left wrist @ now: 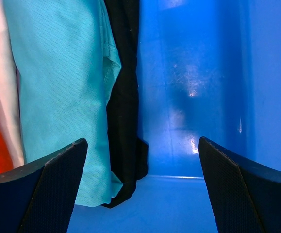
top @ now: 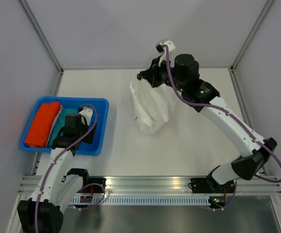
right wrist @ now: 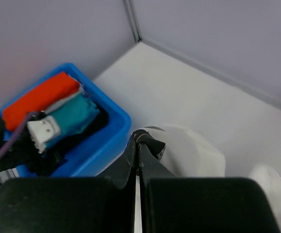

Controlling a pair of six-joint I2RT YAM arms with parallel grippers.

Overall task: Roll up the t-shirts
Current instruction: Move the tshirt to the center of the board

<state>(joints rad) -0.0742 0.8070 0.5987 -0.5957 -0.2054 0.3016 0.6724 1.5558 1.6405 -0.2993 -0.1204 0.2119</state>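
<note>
A white t-shirt point(top: 150, 104) hangs in a bunched drape over the middle of the table, its top edge pinched in my right gripper point(top: 141, 76), which is shut on it. In the right wrist view the jaws point(right wrist: 139, 138) are pressed together on a dark-edged fold, and the white cloth point(right wrist: 193, 155) bulges below them. The orange t-shirt point(top: 42, 124) and the teal t-shirt point(top: 60, 121) lie rolled side by side in the blue tray point(top: 99, 126). My left gripper point(left wrist: 142, 145) is open and low inside the tray, beside the teal t-shirt point(left wrist: 62, 87), holding nothing.
A black cloth point(left wrist: 123, 97) lies against the teal roll in the tray. The tray sits at the table's left edge. Grey walls close off the table at the back and sides, and an aluminium rail point(top: 150, 184) runs along the near edge.
</note>
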